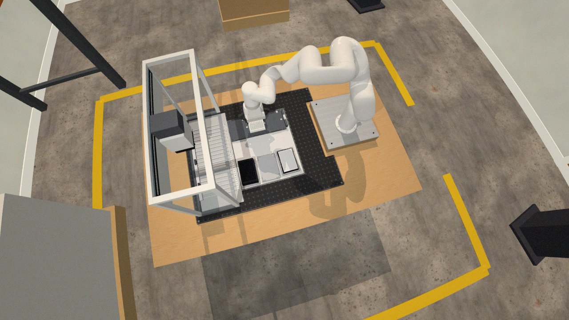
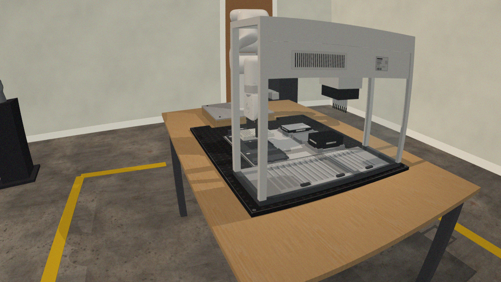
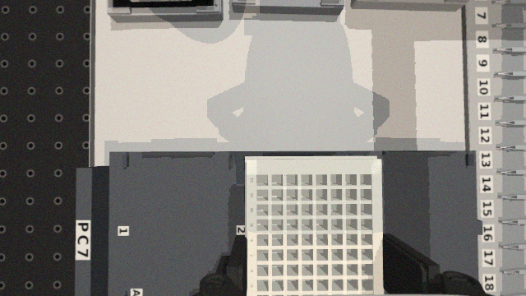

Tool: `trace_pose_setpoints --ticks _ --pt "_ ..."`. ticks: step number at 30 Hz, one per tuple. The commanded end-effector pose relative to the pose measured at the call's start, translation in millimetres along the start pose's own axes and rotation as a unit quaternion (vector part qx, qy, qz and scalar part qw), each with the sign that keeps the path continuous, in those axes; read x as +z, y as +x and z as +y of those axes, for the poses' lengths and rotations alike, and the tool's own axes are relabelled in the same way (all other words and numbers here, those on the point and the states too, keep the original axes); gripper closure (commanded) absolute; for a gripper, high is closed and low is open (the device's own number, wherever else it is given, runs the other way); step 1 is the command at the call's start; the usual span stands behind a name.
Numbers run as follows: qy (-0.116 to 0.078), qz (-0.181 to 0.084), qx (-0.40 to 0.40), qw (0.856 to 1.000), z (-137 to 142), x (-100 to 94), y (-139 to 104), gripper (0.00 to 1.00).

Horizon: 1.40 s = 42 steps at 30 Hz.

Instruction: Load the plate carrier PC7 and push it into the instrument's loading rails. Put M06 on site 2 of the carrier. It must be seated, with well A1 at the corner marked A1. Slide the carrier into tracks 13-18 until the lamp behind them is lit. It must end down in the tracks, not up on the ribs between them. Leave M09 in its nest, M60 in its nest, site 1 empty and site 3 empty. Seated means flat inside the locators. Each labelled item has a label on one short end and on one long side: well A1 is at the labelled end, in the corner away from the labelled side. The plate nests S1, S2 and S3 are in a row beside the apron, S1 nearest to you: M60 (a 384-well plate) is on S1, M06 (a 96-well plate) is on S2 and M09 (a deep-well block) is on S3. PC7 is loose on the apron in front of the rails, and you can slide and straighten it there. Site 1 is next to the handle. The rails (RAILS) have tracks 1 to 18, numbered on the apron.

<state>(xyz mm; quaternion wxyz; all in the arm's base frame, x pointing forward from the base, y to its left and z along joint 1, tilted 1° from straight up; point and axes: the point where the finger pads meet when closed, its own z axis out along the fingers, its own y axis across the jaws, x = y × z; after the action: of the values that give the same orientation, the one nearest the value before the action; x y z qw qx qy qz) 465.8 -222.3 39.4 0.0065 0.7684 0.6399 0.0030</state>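
My gripper [image 3: 312, 257] is shut on M06 [image 3: 314, 226], a white 96-well plate, gripping its two long sides. I hold it over site 2 of the dark carrier PC7 [image 3: 173, 222], right beside the site 2 label [image 3: 240, 230]. I cannot tell whether the plate touches the carrier. Site 1 [image 3: 122, 230] is bare. The carrier lies on the apron in front of tracks 13-18 [image 3: 485, 214]. From above, M06 [image 1: 256, 125] sits under my wrist. M60 [image 1: 287, 160] and the black M09 [image 1: 248, 171] are in their nests, and nest S2 [image 1: 267, 165] between them is bare.
The white instrument frame [image 2: 315, 63] stands over the rails [image 2: 315, 168], with a pipetting head [image 2: 339, 93] hanging inside. The arm's base plate [image 1: 346, 127] is beside the black breadboard. Ribs separate the numbered tracks [image 3: 509, 123].
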Motion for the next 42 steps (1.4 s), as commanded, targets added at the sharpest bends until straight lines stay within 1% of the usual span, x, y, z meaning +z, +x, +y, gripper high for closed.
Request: trace_pose_setpoints --ticks 1,15,35,42 --pt "-0.002 -0.001 0.000 1.000 1.7 2.2 -0.5 1.00" --pt "-0.002 -0.001 0.000 1.000 1.8 25.6 -0.7 1.00" --pt "-0.002 -0.001 0.000 1.000 1.8 26.1 -0.7 1.00" --pt "-0.002 -0.001 0.000 1.000 1.7 30.7 -0.7 1.00"
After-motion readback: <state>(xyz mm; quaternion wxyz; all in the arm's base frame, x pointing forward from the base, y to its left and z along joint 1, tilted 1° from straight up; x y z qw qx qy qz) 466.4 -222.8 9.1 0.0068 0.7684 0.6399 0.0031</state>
